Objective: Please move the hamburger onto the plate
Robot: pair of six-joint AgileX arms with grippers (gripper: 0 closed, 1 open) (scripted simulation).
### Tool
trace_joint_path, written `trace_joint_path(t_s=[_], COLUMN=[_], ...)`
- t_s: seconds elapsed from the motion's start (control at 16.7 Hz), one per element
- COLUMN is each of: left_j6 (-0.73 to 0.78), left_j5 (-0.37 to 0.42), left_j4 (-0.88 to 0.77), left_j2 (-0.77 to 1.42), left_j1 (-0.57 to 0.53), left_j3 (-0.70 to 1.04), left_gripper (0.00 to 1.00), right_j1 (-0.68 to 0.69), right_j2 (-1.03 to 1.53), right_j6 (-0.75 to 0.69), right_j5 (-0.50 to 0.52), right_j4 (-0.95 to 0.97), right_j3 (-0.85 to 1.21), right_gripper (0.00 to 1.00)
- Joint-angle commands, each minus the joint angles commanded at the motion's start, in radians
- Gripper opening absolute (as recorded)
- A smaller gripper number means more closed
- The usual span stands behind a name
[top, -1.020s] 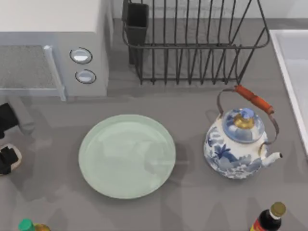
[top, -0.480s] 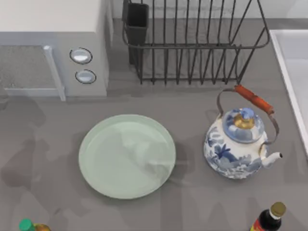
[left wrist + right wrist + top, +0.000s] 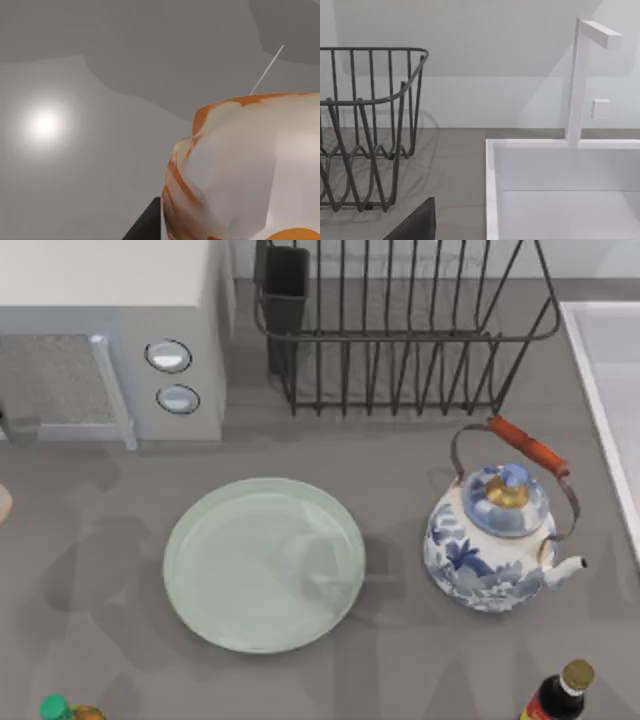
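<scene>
Filling the left wrist view close up, hamburger (image 3: 240, 170) is being seen as cream bun w/ orange streaks; left gripper's grip can't be told.

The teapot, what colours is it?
White with blue flowers, teapot, seen best from the top view.

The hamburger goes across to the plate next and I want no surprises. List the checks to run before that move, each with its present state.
1. Plate bare, ready to receive: ok.
2. Hamburger close against the left claw, at the top view's left edge: ok.
3. Firm grip on the hamburger: cannot tell.
4. Table between the left edge and the plate free of obstacles: ok.
5. Teapot apart from the plate, on its right: ok.
6. Right claw away from the plate, facing the dish rack and sink: ok.
</scene>
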Motion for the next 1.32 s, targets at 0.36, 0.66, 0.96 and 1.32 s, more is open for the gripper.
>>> trace_joint_path(t_s=[0.36, 0.66, 0.96, 1.32], left_j6=[-0.027, -0.06, -0.082, -0.099], left_j5=[-0.031, -0.057, -0.067, -0.055], left_j4=[-0.012, 0.014, 0.064, 0.08], left_j2=[-0.005, -0.011, 0.066, 0.165], left_j1=[-0.094, -0.322, -0.585, -0.736], left_j3=[0.009, 0.047, 0.117, 0.143], left_gripper=[0.0, 0.0, 0.0, 0.0], right_j1=[0.0, 0.0, 0.0, 0.0], right_j2=[0.0, 0.0, 0.0, 0.0], right_j6=[0.0, 0.0, 0.0, 0.0], right_j5=[0.0, 0.0, 0.0, 0.0], right_j4=[0.0, 0.0, 0.0, 0.0], right_j3=[0.0, 0.0, 0.0, 0.0], right_gripper=[1.0, 1.0, 1.0, 1.0])
